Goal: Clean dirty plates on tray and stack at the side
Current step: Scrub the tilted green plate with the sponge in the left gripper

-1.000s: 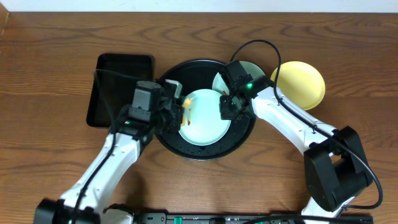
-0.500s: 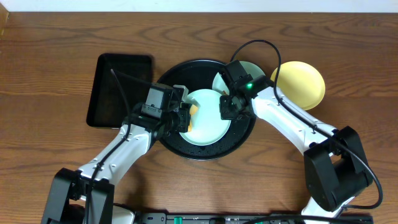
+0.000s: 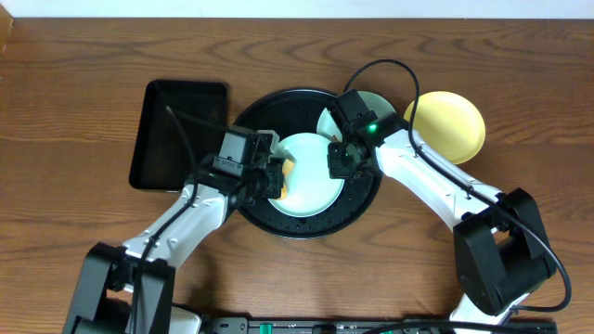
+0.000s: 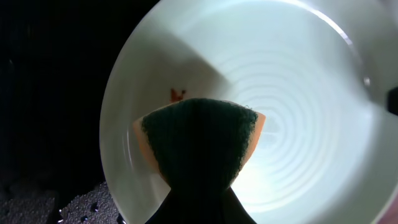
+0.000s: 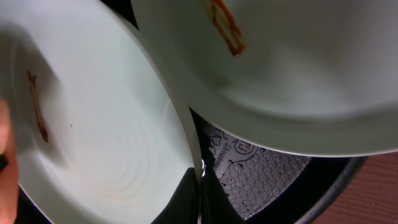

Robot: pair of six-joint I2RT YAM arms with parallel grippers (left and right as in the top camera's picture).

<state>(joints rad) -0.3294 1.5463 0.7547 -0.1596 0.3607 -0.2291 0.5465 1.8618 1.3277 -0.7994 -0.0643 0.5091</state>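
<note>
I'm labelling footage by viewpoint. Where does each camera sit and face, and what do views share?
Overhead: above the table, looking straight down at the tray; left arm and right arm show.
Left wrist: looks down past the left pincer, holding a sponge, onto the centre plate.
Right wrist: low beside the right pincer, pinching that plate's rim; second plate alongside.
Shared: all show the centre plate.
</note>
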